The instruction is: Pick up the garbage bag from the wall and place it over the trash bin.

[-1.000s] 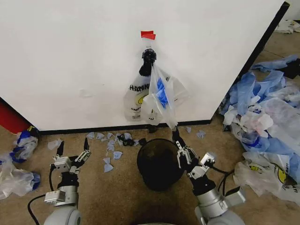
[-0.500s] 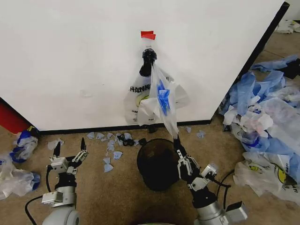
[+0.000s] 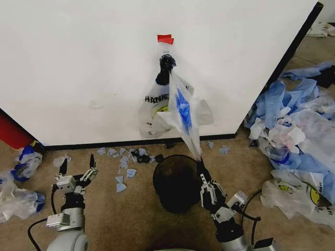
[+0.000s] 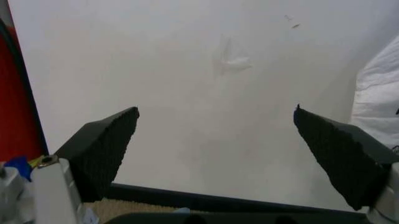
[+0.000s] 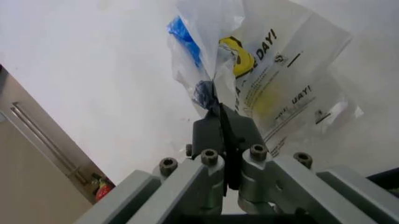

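Looking down from the head: brown carpet floor [image 3: 131, 209] strewn with small blue scraps, heaps of blue and white plastic bags [image 3: 298, 130] piled at the right, another crumpled bag at the near left edge. Filling the far side, the wall [image 3: 78, 68], white, with a black edge strip along its foot and right side and a red tape mark [image 3: 165, 38] high up. Below the tape, hung from a black clip, a whiter lettered bag [image 3: 153, 107], partly covered by the garbage bag [image 3: 183, 112], which stretches down and nearer to a thin tail over the trash bin [image 3: 177, 180] on the floor. Right tool [image 3: 199, 161] clamped tight on that tail, just above the bin's far right rim; arm base cut off at the near edge. Left tool [image 3: 77, 167] poised over the carpet at the near left, prongs spread wide, holding nothing.

From the left wrist: left tool [image 4: 215, 140] gaping wide before bare wall, a red strip at one edge, white plastic at the other.

From the right wrist: right tool [image 5: 219, 122] pinched closed on bunched blue trim of the garbage bag [image 5: 249, 60]; yellow print and partial lettering legible, rest hard to read.
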`<state>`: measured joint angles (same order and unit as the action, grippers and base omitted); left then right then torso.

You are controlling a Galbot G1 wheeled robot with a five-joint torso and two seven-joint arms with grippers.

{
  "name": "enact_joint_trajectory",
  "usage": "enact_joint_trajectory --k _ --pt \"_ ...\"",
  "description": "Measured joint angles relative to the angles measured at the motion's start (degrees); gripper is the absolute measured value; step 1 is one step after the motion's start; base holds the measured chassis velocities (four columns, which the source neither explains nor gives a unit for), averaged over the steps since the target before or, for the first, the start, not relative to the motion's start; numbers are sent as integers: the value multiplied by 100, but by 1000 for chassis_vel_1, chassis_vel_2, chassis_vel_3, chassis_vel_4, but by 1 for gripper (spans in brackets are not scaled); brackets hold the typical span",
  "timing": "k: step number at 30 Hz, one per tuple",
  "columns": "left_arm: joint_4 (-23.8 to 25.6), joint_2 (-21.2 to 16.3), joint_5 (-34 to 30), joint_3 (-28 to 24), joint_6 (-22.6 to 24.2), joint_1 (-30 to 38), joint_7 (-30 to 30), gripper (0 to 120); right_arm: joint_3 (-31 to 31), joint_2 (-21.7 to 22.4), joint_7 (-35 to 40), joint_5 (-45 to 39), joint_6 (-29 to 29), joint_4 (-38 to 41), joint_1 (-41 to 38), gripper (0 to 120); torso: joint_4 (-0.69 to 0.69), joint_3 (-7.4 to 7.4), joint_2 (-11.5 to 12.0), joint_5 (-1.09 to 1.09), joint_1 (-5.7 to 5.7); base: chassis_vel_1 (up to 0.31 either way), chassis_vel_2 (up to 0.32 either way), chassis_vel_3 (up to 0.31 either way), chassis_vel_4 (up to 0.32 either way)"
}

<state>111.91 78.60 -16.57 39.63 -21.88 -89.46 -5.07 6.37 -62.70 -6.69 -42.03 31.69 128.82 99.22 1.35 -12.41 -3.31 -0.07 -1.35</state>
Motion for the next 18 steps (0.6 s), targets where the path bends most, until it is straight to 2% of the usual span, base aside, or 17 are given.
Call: enact_joint_trajectory --k 18 --pt "-5 51 21 19 -41 -34 -9 98 -34 -47 -358 213 427 -271 251 0 0 0 0 0 0 0 0 0 0"
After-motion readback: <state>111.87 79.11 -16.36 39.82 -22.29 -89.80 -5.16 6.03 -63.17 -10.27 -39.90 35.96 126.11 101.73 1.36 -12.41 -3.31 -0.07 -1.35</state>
